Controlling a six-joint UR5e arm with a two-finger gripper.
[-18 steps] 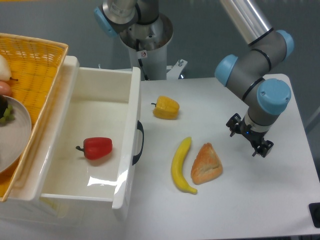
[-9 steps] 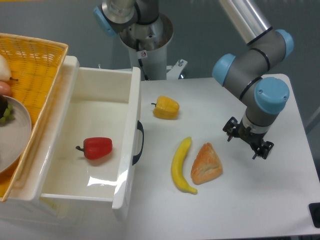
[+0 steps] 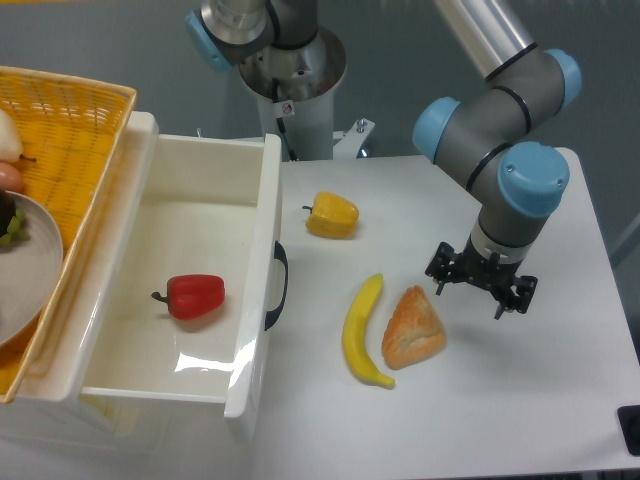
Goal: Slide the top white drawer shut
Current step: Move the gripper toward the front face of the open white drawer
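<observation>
Far to the left of the tool, the yellow wicker basket (image 3: 70, 130) is seen overhanging the cabinet. Just beside it, still well left of the tool, the top white drawer (image 3: 190, 290) is pulled fully out, a red pepper (image 3: 192, 296) lying in its tray and its black handle (image 3: 279, 285) facing the tool. Nearer the tool, a yellow pepper (image 3: 333, 215), a banana (image 3: 362, 330) and a pastry (image 3: 412, 327) lie on the counter (image 3: 560, 400). The tool (image 3: 481, 284) is held just above and right of the pastry, its fingers spread and nothing grasped. A low sweep toward the handle could knock the pastry or banana against the drawer front and jam the push.
</observation>
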